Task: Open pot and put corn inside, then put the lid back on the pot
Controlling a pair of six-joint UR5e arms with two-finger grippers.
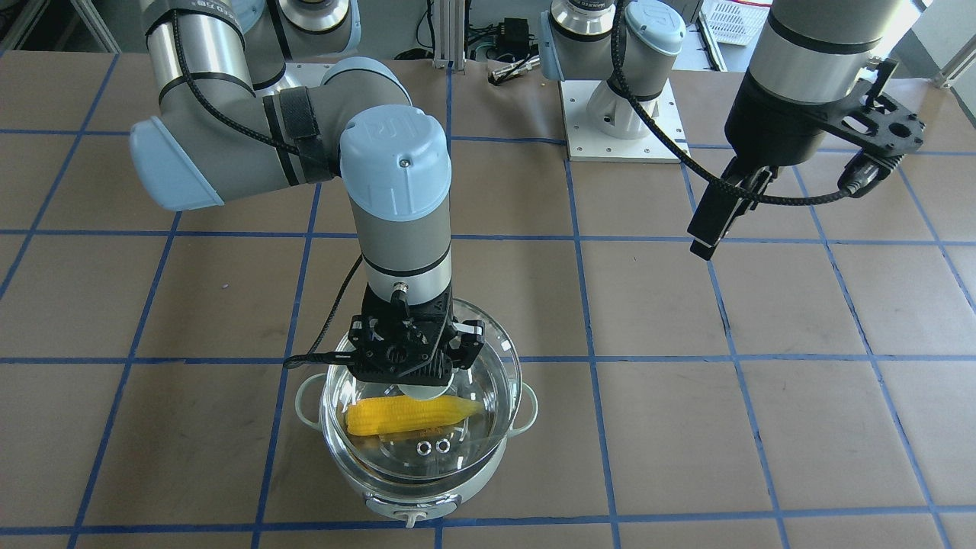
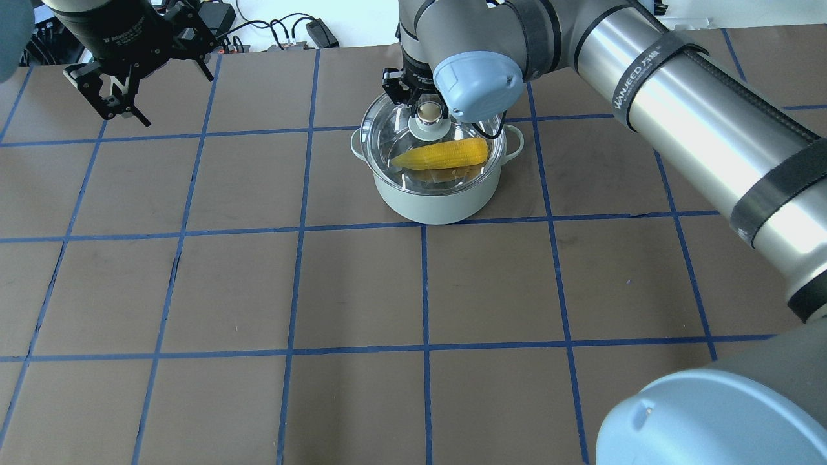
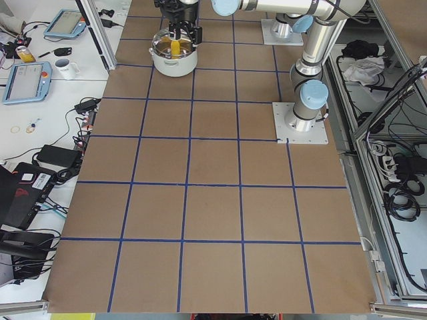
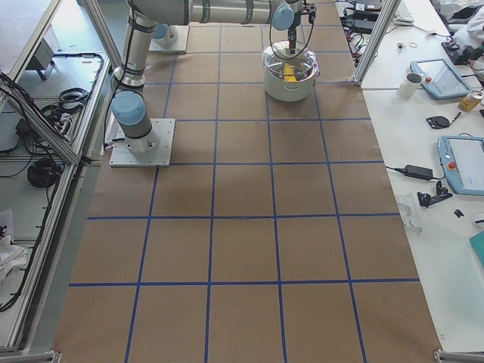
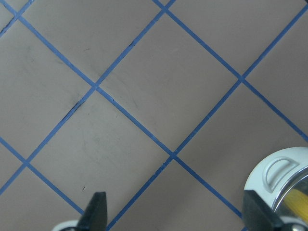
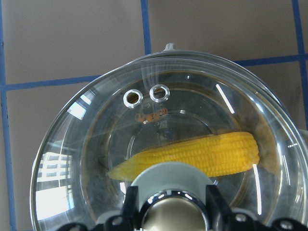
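The pale mint-green pot (image 1: 427, 496) stands on the table near the operators' edge, also in the overhead view (image 2: 439, 200). The yellow corn (image 1: 412, 414) lies inside it, seen through the glass in the right wrist view (image 6: 202, 154). The clear glass lid (image 1: 396, 450) is over the pot's mouth. I cannot tell whether it rests on the rim. My right gripper (image 1: 427, 385) is shut on the lid's knob (image 2: 428, 113), with a finger on either side of it. My left gripper (image 1: 705, 244) hangs open and empty well above the table, far to the pot's side.
The table is brown paper with a blue tape grid. The left arm's base plate (image 1: 621, 114) sits at the back. A side bench with a mug (image 4: 412, 85) and tablets, and a frame post (image 4: 370, 38), stand just beyond the pot's end of the table.
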